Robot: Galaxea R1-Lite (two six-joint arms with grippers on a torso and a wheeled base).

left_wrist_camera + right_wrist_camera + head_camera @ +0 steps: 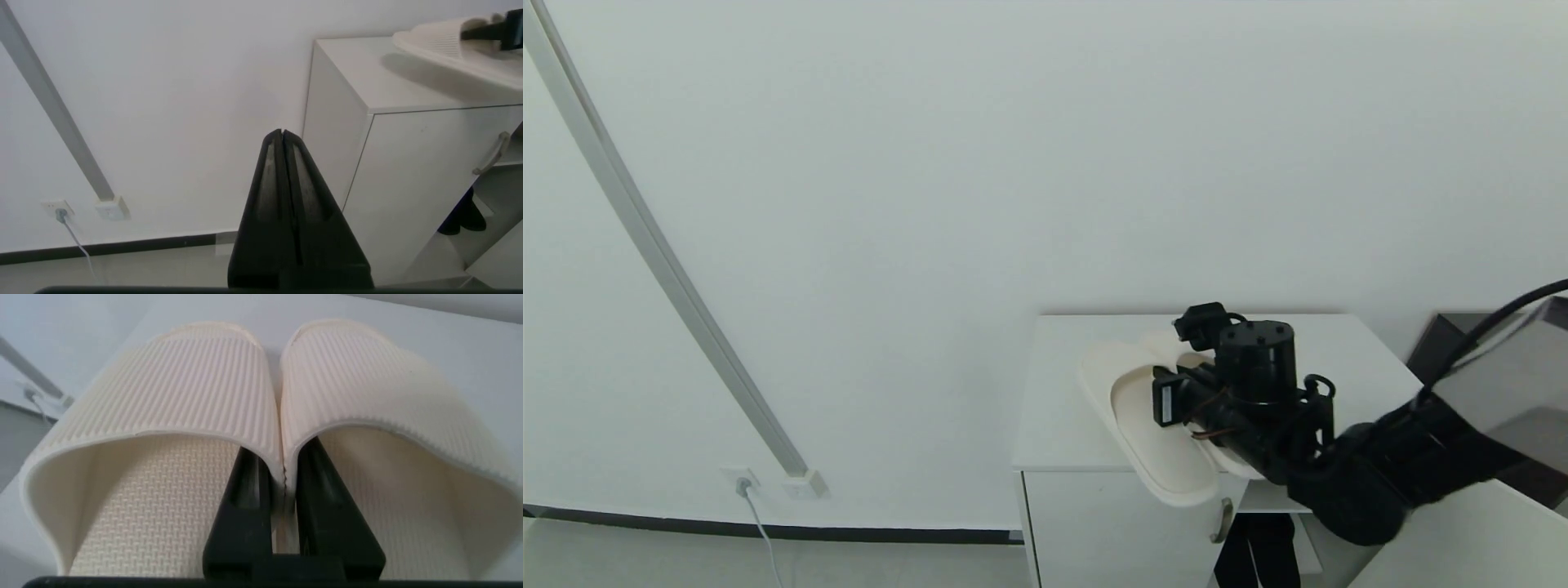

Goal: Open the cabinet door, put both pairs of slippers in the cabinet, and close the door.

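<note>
A pair of cream slippers (1152, 441) (188, 392) is held above the white cabinet's top (1054, 392), heels jutting past its front edge. My right gripper (1176, 392) (282, 469) has one finger inside each slipper and is shut on their touching inner walls. In the left wrist view the cream slippers (441, 45) are raised above the cabinet (351, 73). The left door (1111, 523) (425, 163) with its handle (1222, 520) (490, 151) looks shut. Beside it the cabinet is open, with a dark pair (1254, 555) (466, 216) on a shelf. My left gripper (282, 135) hangs shut and empty, left of the cabinet.
A white wall stands behind the cabinet. A slanted cable duct (662, 261) runs down it to a socket with a cable (742, 483) near the floor. A dark object (1445, 343) stands to the cabinet's right.
</note>
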